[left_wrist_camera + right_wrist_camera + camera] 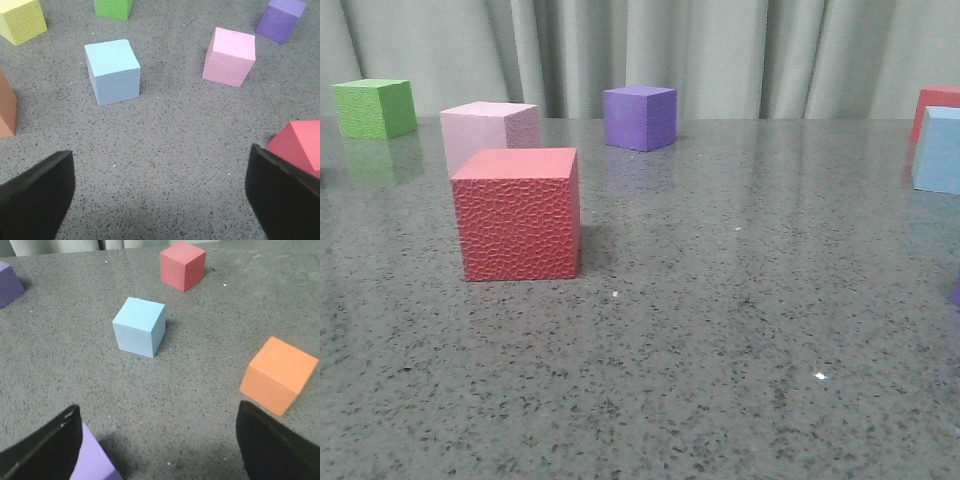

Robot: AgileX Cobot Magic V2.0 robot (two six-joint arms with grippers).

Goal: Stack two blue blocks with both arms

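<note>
On the left, the left pincer (160,192) hangs spread and empty above the speckled desk (170,165), one blue block (112,71) ahead between its tips. On the right, the right pincer (160,440), also spread, faces the other blue block (139,326). Each should probably centre its block before closing squarely on opposite flat faces.

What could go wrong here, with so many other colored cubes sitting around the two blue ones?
1. In the left wrist view, the blue block has a pink cube and a green cube nearby; the open left gripper might nudge one while closing in.
2. In the right wrist view, a light purple cube sits right by a finger of the open right gripper, and could get bumped on the way to the other blue block.
</note>
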